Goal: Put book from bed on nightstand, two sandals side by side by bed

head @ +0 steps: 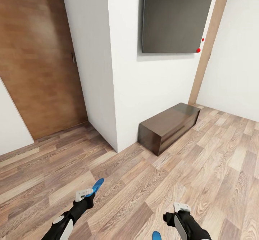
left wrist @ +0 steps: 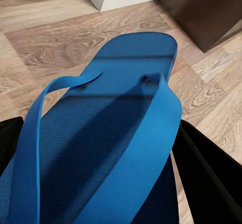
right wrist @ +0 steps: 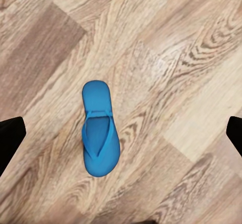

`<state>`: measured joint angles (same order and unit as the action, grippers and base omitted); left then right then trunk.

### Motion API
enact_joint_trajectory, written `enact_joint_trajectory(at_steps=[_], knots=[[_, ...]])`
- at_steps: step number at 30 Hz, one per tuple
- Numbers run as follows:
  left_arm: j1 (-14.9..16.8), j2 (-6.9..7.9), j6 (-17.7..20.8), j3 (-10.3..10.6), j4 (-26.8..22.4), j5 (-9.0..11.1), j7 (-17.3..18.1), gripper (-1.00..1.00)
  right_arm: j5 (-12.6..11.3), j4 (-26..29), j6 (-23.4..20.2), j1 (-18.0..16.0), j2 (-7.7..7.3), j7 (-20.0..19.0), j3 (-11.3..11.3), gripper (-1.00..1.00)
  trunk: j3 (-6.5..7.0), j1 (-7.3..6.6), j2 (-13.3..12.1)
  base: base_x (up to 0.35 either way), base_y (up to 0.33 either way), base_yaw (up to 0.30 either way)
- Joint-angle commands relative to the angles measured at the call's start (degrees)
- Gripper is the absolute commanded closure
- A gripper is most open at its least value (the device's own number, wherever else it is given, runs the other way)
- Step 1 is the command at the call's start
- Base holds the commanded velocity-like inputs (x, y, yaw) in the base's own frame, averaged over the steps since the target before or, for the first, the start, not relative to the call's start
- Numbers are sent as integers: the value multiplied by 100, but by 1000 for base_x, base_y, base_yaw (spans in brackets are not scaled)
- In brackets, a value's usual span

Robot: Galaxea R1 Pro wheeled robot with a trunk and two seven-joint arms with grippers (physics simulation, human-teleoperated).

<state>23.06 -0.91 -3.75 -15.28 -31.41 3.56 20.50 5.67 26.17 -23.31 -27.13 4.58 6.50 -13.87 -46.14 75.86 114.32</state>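
While the wood-plank floor (head: pixel 201 168) and long dark cabinet (head: pixel 169 126) fill mid-frame, the left gripper (head: pixel 87 194), lower left, is clamped on one blue sandal (left wrist: pixel 108 143); the right gripper (head: pixel 178 211) hangs wide open above the second sandal (right wrist: pixel 101 129), which likely needs grasping next

No text, label, brand, number or sign can be read anywhere; nothing legible is carried by any object or wall.

one blue sandal (left wrist: pixel 106 148) held, other sandal (right wrist: pixel 101 128) on floor
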Motion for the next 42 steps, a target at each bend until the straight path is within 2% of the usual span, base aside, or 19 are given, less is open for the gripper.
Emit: enact_joint_trajectory(at_steps=[1,42], knots=[[5,-6,6,-36,1,32,42,100,58,11,-33,-3,8,-10,-37,-100,-24,22,44,0,0,0],[5,-6,6,0,4,31,51,100,30,-6,-7,-3,8,-3,-37,-100,-760,922,1688,0,0,0]])
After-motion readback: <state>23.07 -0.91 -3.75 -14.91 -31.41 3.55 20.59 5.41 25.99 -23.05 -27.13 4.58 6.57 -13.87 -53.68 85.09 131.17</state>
